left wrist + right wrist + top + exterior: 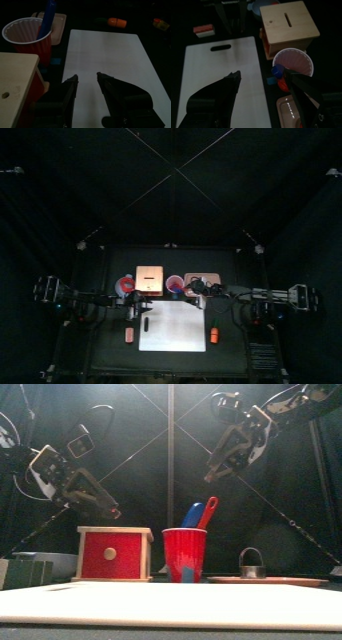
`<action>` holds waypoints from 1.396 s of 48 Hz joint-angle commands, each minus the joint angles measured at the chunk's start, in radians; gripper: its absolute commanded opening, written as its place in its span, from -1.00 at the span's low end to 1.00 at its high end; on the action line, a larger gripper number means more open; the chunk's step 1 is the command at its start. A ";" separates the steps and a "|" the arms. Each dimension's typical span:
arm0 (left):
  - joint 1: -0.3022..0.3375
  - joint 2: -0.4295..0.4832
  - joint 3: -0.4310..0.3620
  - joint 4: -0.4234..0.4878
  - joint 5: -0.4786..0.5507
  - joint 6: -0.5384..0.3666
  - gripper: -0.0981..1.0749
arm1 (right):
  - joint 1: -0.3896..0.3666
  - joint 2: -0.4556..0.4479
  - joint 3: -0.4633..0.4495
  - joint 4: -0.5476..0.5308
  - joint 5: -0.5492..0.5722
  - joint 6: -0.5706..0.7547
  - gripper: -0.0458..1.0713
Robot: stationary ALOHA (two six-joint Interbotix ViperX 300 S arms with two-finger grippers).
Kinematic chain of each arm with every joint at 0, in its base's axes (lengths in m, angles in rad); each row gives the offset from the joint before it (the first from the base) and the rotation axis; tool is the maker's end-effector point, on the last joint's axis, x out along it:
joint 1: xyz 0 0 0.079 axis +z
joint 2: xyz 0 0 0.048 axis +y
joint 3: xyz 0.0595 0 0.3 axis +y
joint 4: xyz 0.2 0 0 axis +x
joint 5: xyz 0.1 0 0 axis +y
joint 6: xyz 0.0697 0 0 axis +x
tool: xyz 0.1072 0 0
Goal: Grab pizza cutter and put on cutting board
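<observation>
Your right gripper (261, 80) gapes wide above cup (295, 61); cutter (207, 512) stands inside it; left gripper (87, 77) wide, empty, over board (100, 55)

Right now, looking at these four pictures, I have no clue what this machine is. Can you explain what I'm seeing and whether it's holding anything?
It is a robot with two black arms at a small table, and each arm ends in a two-jawed gripper. One picture looks straight down from above, one looks level from the table's front edge, and two come from cameras on the wrists. On the table lie a white cutting board, a wooden box and a red cup. The pizza cutter stands in the cup. The left gripper and the right gripper are both open and hold nothing.
</observation>
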 commanded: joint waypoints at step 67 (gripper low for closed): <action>0.003 -0.008 0.005 -0.002 -0.003 0.003 0.49 | -0.052 0.327 -0.299 -0.258 0.265 0.003 0.09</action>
